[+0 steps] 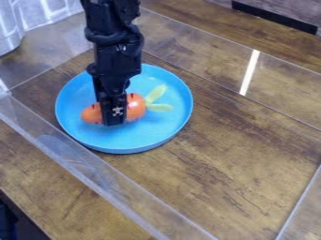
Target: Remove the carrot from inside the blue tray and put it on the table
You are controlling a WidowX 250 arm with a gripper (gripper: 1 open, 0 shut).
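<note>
The blue tray (163, 127) rests on the dark wood table (238, 178), left of centre. Inside it lies the orange carrot (92, 112), its pale green top (153, 94) pointing right. My black gripper (114, 112) points straight down into the tray and is shut on the carrot's middle. The fingers hide only the middle of the carrot's body; orange shows on both sides of them. Whether the carrot still touches the tray floor I cannot tell.
A clear plastic barrier edge (88, 164) runs diagonally across the table in front of the tray. Bare wood with a bright light reflection (250, 70) lies to the right. A pale object (7, 33) sits at the far left edge.
</note>
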